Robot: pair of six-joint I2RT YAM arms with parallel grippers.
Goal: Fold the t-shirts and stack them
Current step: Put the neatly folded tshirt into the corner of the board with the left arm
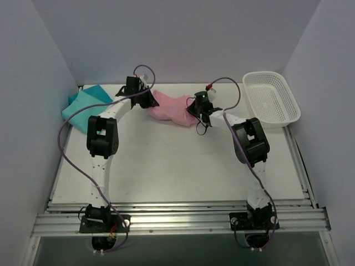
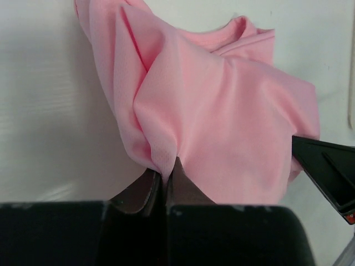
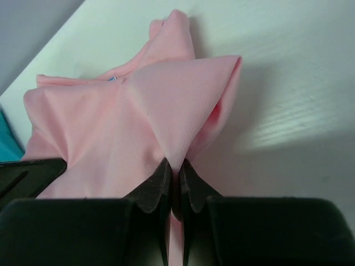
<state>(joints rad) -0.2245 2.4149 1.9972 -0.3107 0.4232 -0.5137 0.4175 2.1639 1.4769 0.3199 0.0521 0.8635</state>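
The light pink t-shirt (image 1: pixel 173 108) lies bunched at the back middle of the table between both arms. My left gripper (image 1: pixel 148 100) is shut on its left edge; in the left wrist view a fold of pink cloth (image 2: pixel 222 122) is pinched between the dark fingers (image 2: pixel 180 185). My right gripper (image 1: pixel 198 113) is shut on the shirt's right edge, and the pink cloth (image 3: pixel 155 111) rises in a peak from its fingers (image 3: pixel 158 185). The teal t-shirt (image 1: pixel 84 104) lies flat at the back left corner, apart from both grippers.
A white mesh basket (image 1: pixel 271 98) stands at the back right. Purple cables loop over both arms. White walls close in the table (image 1: pixel 177 166) at the left, back and right. An aluminium rail runs along the near edge.
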